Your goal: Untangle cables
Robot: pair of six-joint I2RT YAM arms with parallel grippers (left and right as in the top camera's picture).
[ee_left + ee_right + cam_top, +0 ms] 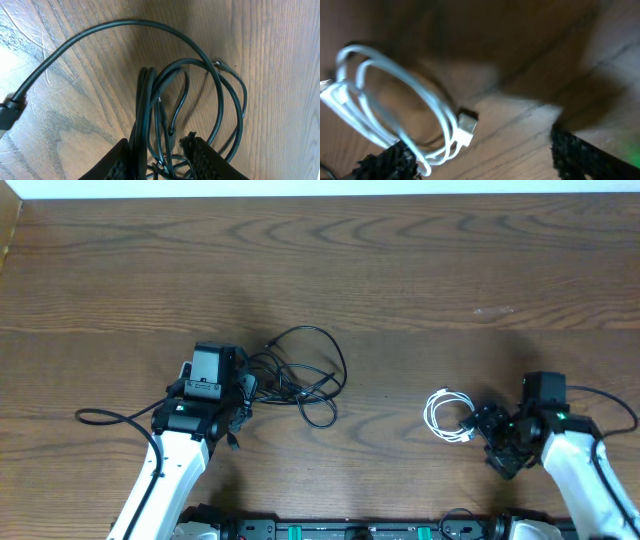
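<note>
Blur smears the right wrist view, so the white cable (441, 114) and its plug (466, 125) show only as soft shapes. In the left wrist view the fingers (202, 159) are cut off by the bottom edge, and the overhead view hides their tips under the arm. One thicker black strand arcs across that view to a dark end piece cropped at the left edge.

The left gripper (157, 161) stands partly apart over the left end of the black cables (145, 115). Several strands run up between its two fingers, lying close to one finger with a gap at the other. Whether they are pinched I cannot tell.

The right gripper (480, 160) is spread wide and holds nothing. The white cable lies coiled on the table (400, 260) just ahead of it, the coil's lower loops passing right by one fingertip (385, 160); contact cannot be made out.

The black cables sit left of centre as a loose tangle of crossing loops, one small plug (220, 64) lying on the wood at the loops' far edge. The white coil lies well apart from them, to the right. Thicker arm cables trail beside both arms.
</note>
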